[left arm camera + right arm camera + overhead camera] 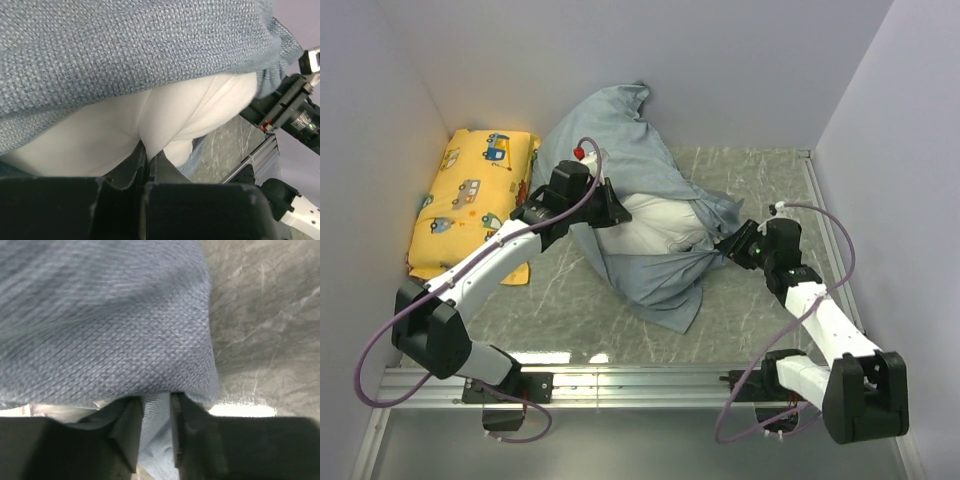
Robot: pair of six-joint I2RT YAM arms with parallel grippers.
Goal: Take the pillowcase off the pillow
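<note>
The pillowcase [620, 140] shows its blue-grey inside, heaped over the middle of the table. The white pillow [660, 225] bulges out of its open end. My left gripper [610, 207] is shut on a fold of the white pillow [150, 115]; in the left wrist view the pillowcase [125, 45] hangs above it. My right gripper [728, 247] is partly open at a bunched corner of the pillowcase [115, 330], with fabric between the fingers [131, 425].
A yellow pillow with cartoon vehicles [470, 200] lies at the back left against the wall. White walls close the table's left, back and right sides. The marble-patterned tabletop [570, 320] shows in front. A metal rail [640, 380] runs along the near edge.
</note>
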